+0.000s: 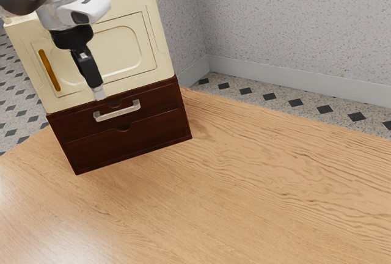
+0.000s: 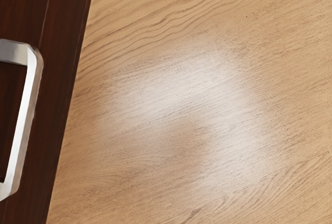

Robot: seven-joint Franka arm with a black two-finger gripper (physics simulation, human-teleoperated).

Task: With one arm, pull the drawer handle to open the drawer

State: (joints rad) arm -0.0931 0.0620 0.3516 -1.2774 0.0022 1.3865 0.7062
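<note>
In the exterior view my gripper [image 1: 99, 92] points down, its tip just above the left end of the silver handle [image 1: 117, 114], with no contact that I can make out. That bar handle is on the upper drawer [image 1: 78, 128] of a dark red-brown cabinet, and the drawer front looks flush with the cabinet. In the wrist view the handle [image 2: 24, 125] runs along the dark drawer front [image 2: 54, 94], with the wooden tabletop beside it.
A lower drawer [image 1: 131, 142] with a small notch is under the upper one. A cream cabinet unit [image 1: 131, 84] with a yellow strip [image 1: 50, 70] sits on top, behind my gripper. The wooden table [image 1: 244, 190] spreads out in front; a speckled wall [image 1: 293, 19] stands beyond.
</note>
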